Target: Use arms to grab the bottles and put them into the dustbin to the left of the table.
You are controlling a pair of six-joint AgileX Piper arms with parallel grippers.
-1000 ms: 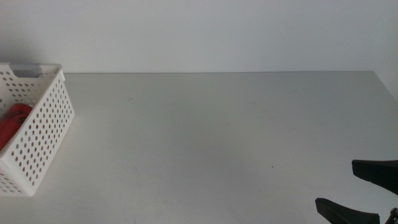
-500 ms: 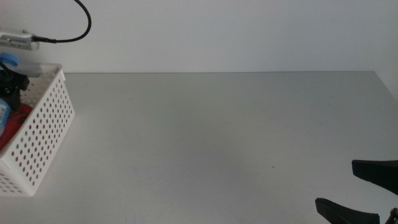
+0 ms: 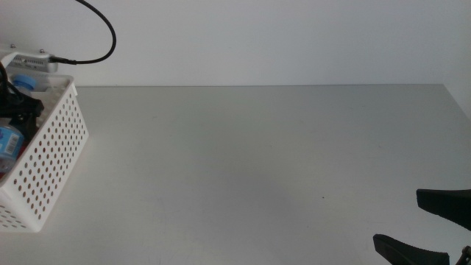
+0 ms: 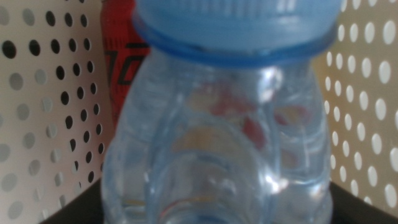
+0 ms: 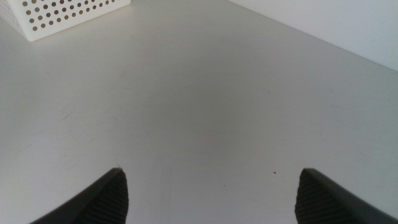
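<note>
Middle view: white perforated dustbin (image 3: 51, 154) sits at 9 o'clock on the grey table (image 3: 257, 162). Left gripper (image 3: 18, 110) is down inside the bin's mouth, black cable (image 3: 99, 29) arcing above it at 10 o'clock. It is letting go of the blue-capped water bottle (image 3: 15, 121); cap shows at the bin's far rim, blue label lower down against the near wall. Right gripper (image 3: 430, 224) waits at 4 o'clock, two dark jaws spread well apart, nothing between them.

Left wrist view: water bottle (image 4: 217, 137) fills the frame, cap uppermost, clear ribbed body below. Dark jaw surfaces show just beside both lower flanks of the bottle, as the jaws open. Behind the bottle at 11 o'clock, a red can (image 4: 121, 56) with dark lettering lies against the perforated bin wall (image 4: 43, 112). Perforated wall also at 3 o'clock.

Right wrist view: right gripper (image 5: 211, 193) jaws wide apart over bare table (image 5: 205, 99). Bin corner (image 5: 68, 14) at 11 o'clock, well apart from the jaws.
</note>
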